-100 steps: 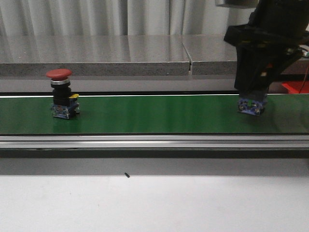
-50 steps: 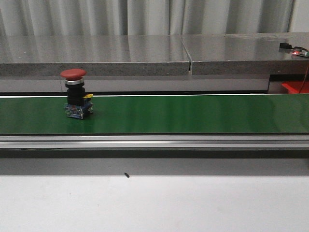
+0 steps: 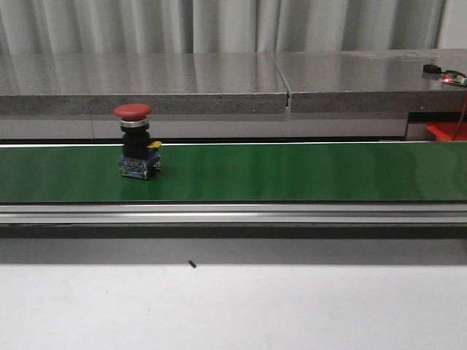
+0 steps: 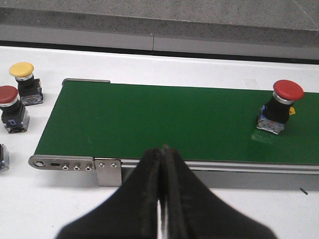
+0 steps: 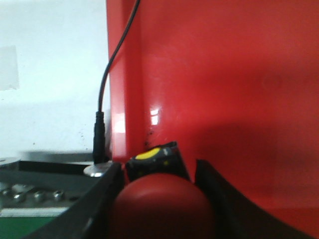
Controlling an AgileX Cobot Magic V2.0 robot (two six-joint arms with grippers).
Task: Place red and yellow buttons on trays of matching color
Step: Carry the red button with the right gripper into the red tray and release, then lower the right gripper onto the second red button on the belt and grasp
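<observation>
Filling the lower middle of the right wrist view, a round red mushroom-cap push button (image 5: 162, 206) sits between the two black fingers of the right gripper (image 5: 158, 199), which close on its sides; its lower body is cut off by the frame edge, only a black block with a yellow dot showing above the cap. Behind it spreads the glossy red plastic tray (image 5: 224, 89), with a thin black cable (image 5: 107, 84) running down along its rim at about 10 o'clock from the cap. Neither arm appears in the front view, where only a corner of the tray shows at 3 o'clock.

The left gripper (image 4: 160, 164) has matte black fingers pressed together, nothing between them.

A second red-capped push button with a black body and blue base (image 3: 136, 142) stands upright on the green conveyor belt (image 3: 292, 171), at 9 o'clock of belt centre. Off the belt's end, on the white table (image 4: 30, 199), stand a yellow-capped push button (image 4: 23, 82) and another small red-capped push button (image 4: 11, 107), near each other; a further object at the frame edge is too cropped to identify.
</observation>
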